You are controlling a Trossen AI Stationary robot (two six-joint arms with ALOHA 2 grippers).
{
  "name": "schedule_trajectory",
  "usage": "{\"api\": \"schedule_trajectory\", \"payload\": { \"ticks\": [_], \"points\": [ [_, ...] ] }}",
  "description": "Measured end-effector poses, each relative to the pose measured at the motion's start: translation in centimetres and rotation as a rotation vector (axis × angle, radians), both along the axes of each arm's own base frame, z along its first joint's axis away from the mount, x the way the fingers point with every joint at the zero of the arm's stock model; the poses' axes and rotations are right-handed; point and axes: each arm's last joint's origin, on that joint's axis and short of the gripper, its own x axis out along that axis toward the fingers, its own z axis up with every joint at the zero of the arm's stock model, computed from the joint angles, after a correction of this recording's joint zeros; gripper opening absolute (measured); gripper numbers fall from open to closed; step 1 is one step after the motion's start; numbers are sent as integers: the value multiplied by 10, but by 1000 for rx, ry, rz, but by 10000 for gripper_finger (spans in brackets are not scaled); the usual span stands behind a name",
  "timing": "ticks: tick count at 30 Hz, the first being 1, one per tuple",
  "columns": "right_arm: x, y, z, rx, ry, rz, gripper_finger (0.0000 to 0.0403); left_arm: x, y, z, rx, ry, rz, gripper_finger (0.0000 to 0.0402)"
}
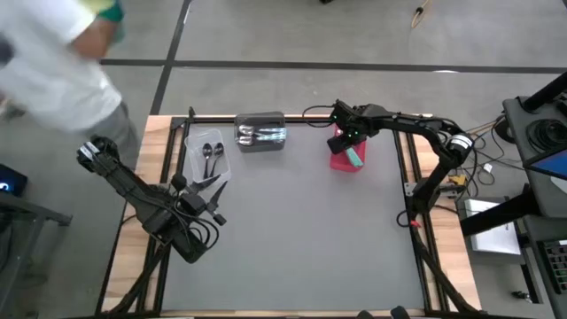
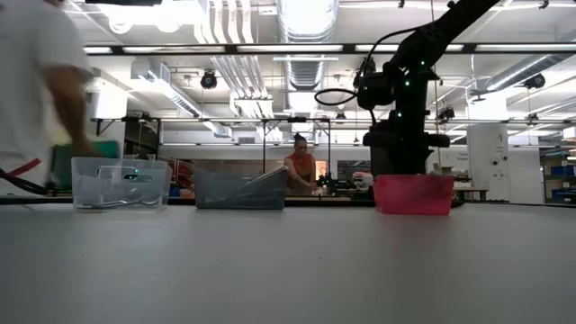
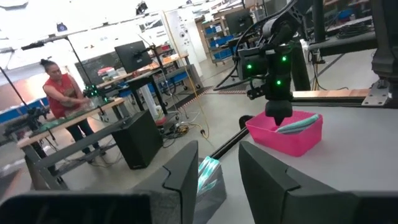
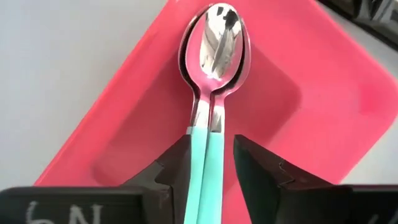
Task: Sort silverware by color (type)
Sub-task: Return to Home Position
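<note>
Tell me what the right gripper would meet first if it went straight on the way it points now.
Probably the teal-handled spoons lying stacked in the red bin: the right gripper points down at them, fingers open. The gap to them is unclear.

We see bright, even light from ceiling lamps (image 2: 306,18) that burn out to white in the low view. Straight under the right gripper (image 4: 211,143) the spoons (image 4: 214,37) carry hard glare on their bowls, mirroring the lamps. The red bin (image 4: 298,93) beneath them has a soft sheen and only faint shadow. The table (image 1: 292,239) around both grippers is flatly lit, with weak shadows. Far behind the left gripper (image 3: 217,149) a person (image 1: 53,62) is smeared by motion. Ahead of its dark, soft-edged fingers (image 3: 180,180), green lights (image 3: 261,65) glow on the right arm.
</note>
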Motion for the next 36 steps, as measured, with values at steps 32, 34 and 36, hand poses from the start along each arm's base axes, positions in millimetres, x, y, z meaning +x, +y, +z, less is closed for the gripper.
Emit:
{"api": "schedule_trajectory", "payload": {
  "ticks": [32, 34, 36],
  "points": [
    [10, 78, 108, -532, -287, 298, 121, 22, 49, 59, -159, 190, 170, 98],
    [10, 78, 108, -534, -282, 306, 120, 24, 61, 59, -204, 219, 210, 95],
    [10, 78, 108, -537, -277, 316, 118, 26, 75, 58, -267, 248, 247, 90]
  ]
}}
